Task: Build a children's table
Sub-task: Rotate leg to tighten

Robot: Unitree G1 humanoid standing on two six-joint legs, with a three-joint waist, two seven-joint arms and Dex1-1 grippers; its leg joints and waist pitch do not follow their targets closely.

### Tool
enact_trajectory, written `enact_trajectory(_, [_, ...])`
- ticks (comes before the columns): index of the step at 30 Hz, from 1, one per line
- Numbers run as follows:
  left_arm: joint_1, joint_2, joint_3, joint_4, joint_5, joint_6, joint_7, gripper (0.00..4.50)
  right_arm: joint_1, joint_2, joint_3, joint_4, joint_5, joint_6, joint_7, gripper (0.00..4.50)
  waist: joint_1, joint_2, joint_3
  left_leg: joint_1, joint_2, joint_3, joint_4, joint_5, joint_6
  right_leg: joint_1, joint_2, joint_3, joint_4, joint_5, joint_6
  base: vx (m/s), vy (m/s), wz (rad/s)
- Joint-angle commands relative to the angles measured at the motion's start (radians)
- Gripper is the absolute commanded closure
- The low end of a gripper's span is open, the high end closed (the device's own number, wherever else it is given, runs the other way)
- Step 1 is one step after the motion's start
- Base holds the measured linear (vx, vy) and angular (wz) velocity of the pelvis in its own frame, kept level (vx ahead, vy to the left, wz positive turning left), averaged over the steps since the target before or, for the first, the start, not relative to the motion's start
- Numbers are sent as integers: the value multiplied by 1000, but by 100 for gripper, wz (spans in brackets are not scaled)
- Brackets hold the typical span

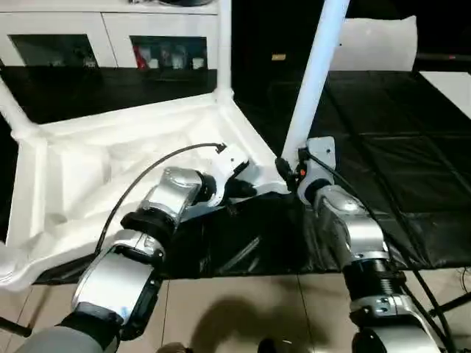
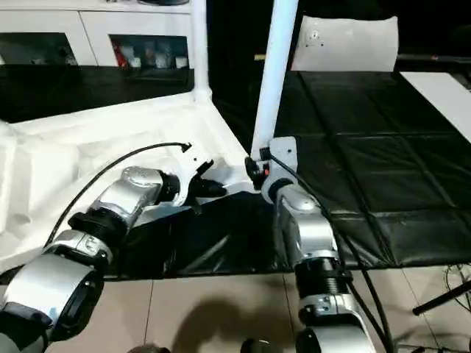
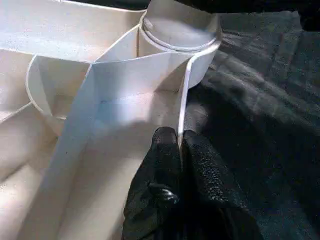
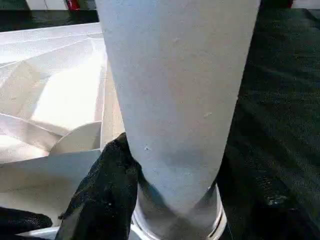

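Our left gripper (image 3: pixel 180 150) pinches table top (image 1: pixel 110 169) rim, steadying it; right gripper (image 4: pixel 170 200) clasps leg (image 1: pixel 313 81) base, seating it in corner socket (image 3: pixel 177 37).

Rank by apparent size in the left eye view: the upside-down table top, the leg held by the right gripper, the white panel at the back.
1. Table top, largest.
2. Leg in the right gripper.
3. White panel; it stands farther away, so its true size against the leg is unsure.
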Motion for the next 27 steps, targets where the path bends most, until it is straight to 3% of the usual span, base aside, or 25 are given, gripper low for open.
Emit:
enact_trajectory(1, [-57, -75, 33, -31, -59, -26, 110, 450, 20, 120, 145, 31, 28, 20, 91, 186, 2, -2, -64, 0, 36, -10, -68, -127, 84, 59, -83, 61, -66, -310, -161, 0, 0, 0])
enact_trajectory(6, [-30, -50, 20, -59, -36, -24, 49, 450, 49, 92, 151, -18, 21, -6, 134, 157, 4, 0, -62, 1, 40, -11, -71, -126, 85, 60, -83, 61, -70, -334, -150, 0, 0, 0])
enact_trajectory(10, [-1, 7, -9, -77, -18, -88, -62, 450, 83, -3, 148, -76, 41, -10, 221, 112, -2, -2, -62, 0, 40, -13, -73, -140, 88, 63, -83, 62, -69, -333, -151, 0, 0, 0])
enact_trajectory(12, [5, 26, -17, -80, -16, -98, -99, 450, 95, -38, 146, -100, 51, -9, 260, 93, -1, -1, -65, -3, 41, -13, -70, -117, 103, 66, -84, 64, -63, -286, -159, 0, 0, 0])
enact_trajectory(14, [16, 76, -46, -82, -5, -137, -201, 450, 123, -130, 135, -144, 79, -19, 381, 84, 1, 1, -69, -6, 40, -12, -66, -88, 122, 69, -83, 65, -54, -217, -178, 0, 0, 0])
enact_trajectory(16, [18, 86, -53, -82, -2, -148, -224, 450, 126, -150, 131, -149, 83, -24, 409, 59, -1, -2, -72, -8, 41, -10, -62, -68, 142, 69, -83, 66, -44, -153, -203, 0, 0, 0])
enact_trajectory(19, [35, 132, -80, -98, -8, -203, -373, 450, 138, -258, 118, -160, 99, -74, 567, 38, 6, -4, -72, -6, 41, -7, -59, -65, 163, 66, -84, 63, -46, -150, -226, 0, 0, 0])
enact_trajectory(23, [47, 168, -113, -109, -1, -239, -485, 450, 147, -336, 135, -177, 136, -91, 721, 38, 20, 0, -73, -1, 51, -6, -59, -74, 154, 63, -82, 63, -43, -169, -227, 0, 0, 0])
enact_trajectory(27, [51, 189, -135, -111, 3, -275, -554, 450, 147, -379, 149, -185, 163, -99, 815, 38, 45, 0, -74, 3, 56, -4, -59, -91, 134, 62, -85, 65, -40, -182, -222, 0, 0, 0])
